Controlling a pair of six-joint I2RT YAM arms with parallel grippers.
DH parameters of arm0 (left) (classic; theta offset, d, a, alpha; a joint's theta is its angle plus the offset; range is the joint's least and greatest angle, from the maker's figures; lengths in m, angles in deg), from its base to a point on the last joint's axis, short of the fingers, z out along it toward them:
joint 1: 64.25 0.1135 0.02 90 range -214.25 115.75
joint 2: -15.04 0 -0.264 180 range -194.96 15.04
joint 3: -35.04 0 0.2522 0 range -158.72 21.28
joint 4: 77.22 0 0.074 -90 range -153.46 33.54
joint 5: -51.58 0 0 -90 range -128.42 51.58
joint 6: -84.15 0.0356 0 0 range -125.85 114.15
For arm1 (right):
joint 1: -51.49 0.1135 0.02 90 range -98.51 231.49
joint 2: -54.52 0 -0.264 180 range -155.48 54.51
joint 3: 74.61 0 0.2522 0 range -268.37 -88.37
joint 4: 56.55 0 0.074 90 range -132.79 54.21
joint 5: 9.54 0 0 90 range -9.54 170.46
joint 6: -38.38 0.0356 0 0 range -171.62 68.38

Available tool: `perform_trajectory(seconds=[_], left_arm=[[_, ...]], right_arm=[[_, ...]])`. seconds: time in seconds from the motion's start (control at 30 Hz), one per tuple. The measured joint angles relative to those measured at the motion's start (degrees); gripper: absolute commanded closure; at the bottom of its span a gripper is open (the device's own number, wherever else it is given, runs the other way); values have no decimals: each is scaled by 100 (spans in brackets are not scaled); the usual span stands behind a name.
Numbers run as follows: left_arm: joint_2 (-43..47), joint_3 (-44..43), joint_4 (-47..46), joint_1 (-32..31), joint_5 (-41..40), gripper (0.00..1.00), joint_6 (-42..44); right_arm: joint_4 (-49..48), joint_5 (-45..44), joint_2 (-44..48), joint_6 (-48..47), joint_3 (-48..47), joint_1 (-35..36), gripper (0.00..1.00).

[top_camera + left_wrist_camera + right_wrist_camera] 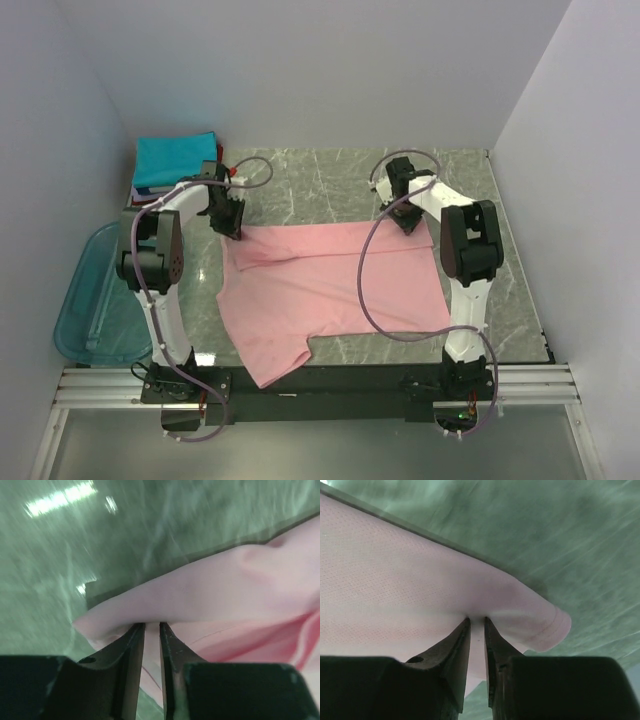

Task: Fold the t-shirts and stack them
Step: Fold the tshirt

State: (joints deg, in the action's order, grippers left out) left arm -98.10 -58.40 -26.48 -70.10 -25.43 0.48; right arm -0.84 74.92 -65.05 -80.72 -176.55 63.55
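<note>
On the table's left edge sits a translucent blue bin [90, 300]. At the far-left corner a folded teal t-shirt [177, 160] tops a small stack, with other folded edges showing beneath it. The left arm [160, 250] and its cable stand in front of that stack and cover part of it.

On the green marbled table [300, 180] the pink t-shirt [330, 290] lies spread in the middle, one sleeve reaching the near edge. The left gripper [232, 222] is clamped on the shirt's far-left edge, and the right gripper [405, 222] is clenched on the far-right one.

From above, the wrists hide the fingertips. The wrist cameras show each pair of dark fingers [131, 645] nearly together, with a fold of pink cloth caught between them and held up off the marble. The right wrist view also shows a stitched hem and a fine mesh weave.
</note>
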Motion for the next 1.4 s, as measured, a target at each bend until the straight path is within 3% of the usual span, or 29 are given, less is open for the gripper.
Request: perform_trajectory(seconds=[0.07, 0.3, 0.67, 0.93, 0.97, 1.07, 1.13, 1.4], left_arm=[[-280, -378, 37, 61, 9, 74, -2], [-378, -1073, 149, 308, 332, 57, 219], [205, -1067, 688, 175, 1606, 50, 785], [-26, -1060, 693, -592, 1718, 40, 822], [-98, -1060, 686, -680, 1714, 33, 820], [-308, -1058, 658, -828, 1646, 30, 798], [-420, -1038, 636, -879, 1543, 29, 793], [-369, -675, 619, -1161, 1425, 47, 911]], right_arm=[[46, -170, -240, 11, -315, -9, 75], [26, -59, -503, 120, -1008, -114, 60], [693, 1318, 164, 575, -1335, -85, 62], [944, 1655, 258, 697, -1211, -79, 62], [960, 1670, 267, 697, -1180, -79, 62], [1005, 1698, 306, 697, -1128, -79, 62], [1019, 1705, 356, 697, -1086, -79, 62], [1016, 1700, 509, 693, -1021, -79, 62]])
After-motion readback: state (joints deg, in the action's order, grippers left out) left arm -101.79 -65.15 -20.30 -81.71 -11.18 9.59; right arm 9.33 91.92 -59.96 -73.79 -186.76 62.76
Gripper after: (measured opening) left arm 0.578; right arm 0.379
